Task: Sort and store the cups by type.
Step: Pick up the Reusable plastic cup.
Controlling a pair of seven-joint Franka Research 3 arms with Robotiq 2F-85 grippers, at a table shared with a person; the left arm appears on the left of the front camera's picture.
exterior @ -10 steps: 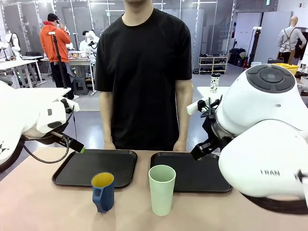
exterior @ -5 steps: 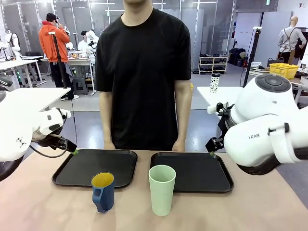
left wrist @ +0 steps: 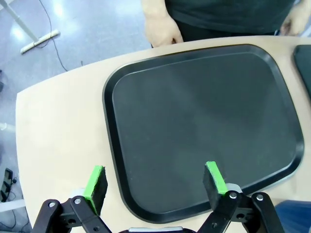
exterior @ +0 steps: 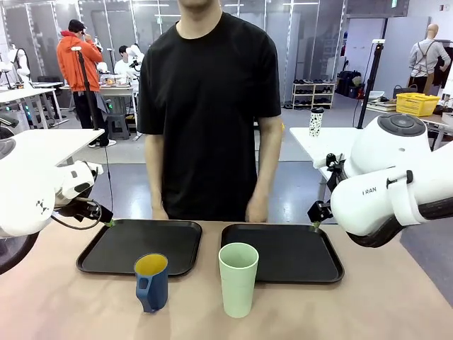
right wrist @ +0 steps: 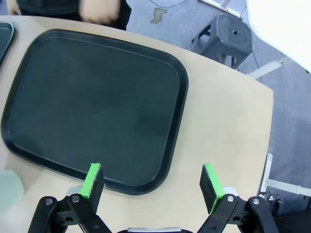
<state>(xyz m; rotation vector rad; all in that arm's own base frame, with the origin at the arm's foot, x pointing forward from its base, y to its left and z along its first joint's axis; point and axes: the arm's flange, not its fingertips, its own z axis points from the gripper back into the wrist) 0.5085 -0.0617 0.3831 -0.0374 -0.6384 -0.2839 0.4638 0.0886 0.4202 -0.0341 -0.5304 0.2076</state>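
We find the dark blue mug (exterior: 151,282), yellow inside, standing upright on the table (exterior: 56,297) just in front of the left tray's (exterior: 141,244) near edge, on the robot's side, with its handle turned toward the camera. The mint-green tumbler (exterior: 238,278) stands upright beside the mug without touching it, just past the left tray's near right-hand corner. There it stands in front of the right tray (exterior: 283,251), which lies side by side with the left tray across a narrow strip of table. Over the left tray's outer far corner we see the left gripper (exterior: 106,218) hanging above the surface. In its wrist view the green pads (left wrist: 95,180) stand wide apart, and the tray's black floor and rim show between them. The right gripper (exterior: 316,221) is well away from the left tray, hovering off the outer far corner of the right tray. Its jaws are likewise spread, with that tray's corner and tan tabletop between them. Behind the left tray's far edge a person in a black T-shirt (exterior: 209,106) stands at the table. One hand (exterior: 160,212) is down at the table edge there, and the other hand (exterior: 256,210) is beyond the right tray's far edge. Farther back from the right tray, a white cup with black spots (exterior: 316,122) sits on another table.
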